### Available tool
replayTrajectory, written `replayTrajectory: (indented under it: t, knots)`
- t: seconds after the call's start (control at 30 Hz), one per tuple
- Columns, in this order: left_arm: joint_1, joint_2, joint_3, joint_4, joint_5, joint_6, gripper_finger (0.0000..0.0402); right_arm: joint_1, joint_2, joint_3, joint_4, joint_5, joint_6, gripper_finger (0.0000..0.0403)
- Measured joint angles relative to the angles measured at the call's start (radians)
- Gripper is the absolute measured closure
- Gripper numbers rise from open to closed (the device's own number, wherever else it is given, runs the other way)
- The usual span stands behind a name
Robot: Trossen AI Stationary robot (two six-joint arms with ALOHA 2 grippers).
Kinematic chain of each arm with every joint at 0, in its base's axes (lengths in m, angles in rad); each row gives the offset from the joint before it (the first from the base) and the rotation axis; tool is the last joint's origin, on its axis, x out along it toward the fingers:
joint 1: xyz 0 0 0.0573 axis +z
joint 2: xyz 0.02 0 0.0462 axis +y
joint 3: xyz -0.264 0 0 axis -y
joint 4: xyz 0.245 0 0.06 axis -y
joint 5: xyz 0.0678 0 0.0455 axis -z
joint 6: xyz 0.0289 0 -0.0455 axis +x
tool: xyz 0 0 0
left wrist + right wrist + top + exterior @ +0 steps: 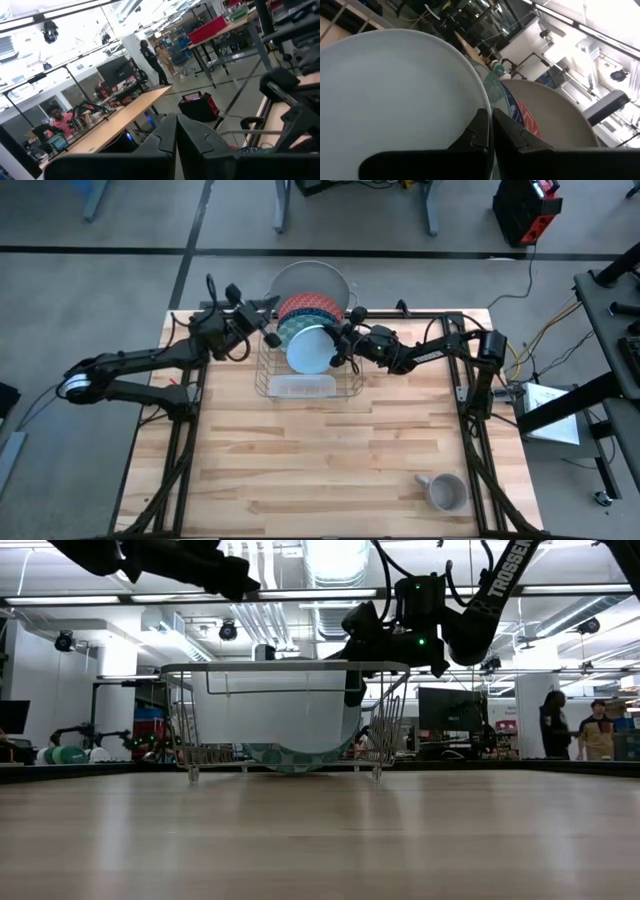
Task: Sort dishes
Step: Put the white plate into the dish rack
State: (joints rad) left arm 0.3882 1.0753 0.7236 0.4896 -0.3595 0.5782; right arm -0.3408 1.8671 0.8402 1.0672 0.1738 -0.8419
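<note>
High view shows a grey handled mug (446, 493) standing alone at about five o'clock on the wooden tabletop (320, 460), well apart from the action. Farther back, toward twelve o'clock, a wire dish rack (300, 375) holds five plates on edge. Nearest is the small light-blue plate (311, 348), its rim clamped between the jaws of the right gripper (341, 346), which reaches in from three o'clock. Behind it stand the green patterned plate, the blue speckled plate (290, 328), then the red patterned plate (310, 307), and at the very back the large plain grey plate (310, 277). At the rack's ten o'clock corner, the left gripper (262, 332) hovers with its jaws closed together, gripping nothing. Beyond the tabletop, people (575, 728) stand in the workshop.
</note>
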Motion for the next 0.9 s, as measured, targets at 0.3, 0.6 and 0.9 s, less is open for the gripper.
replayTrajectory:
  t: [0.3,0.6,0.9]
  knots:
    - [0.0,0.016,0.0,0.006,0.0,0.026,0.0401,0.0,0.0,0.0,-0.052,0.0,0.077,0.0403]
    - [0.0,0.017,0.0,0.004,0.0,0.024,0.0401,0.0,0.0,0.001,-0.1,0.003,0.11,0.0381]
    - [0.0,0.017,0.0,-0.011,0.0,0.023,0.0402,0.0,0.0,0.001,-0.099,0.005,0.136,0.033]
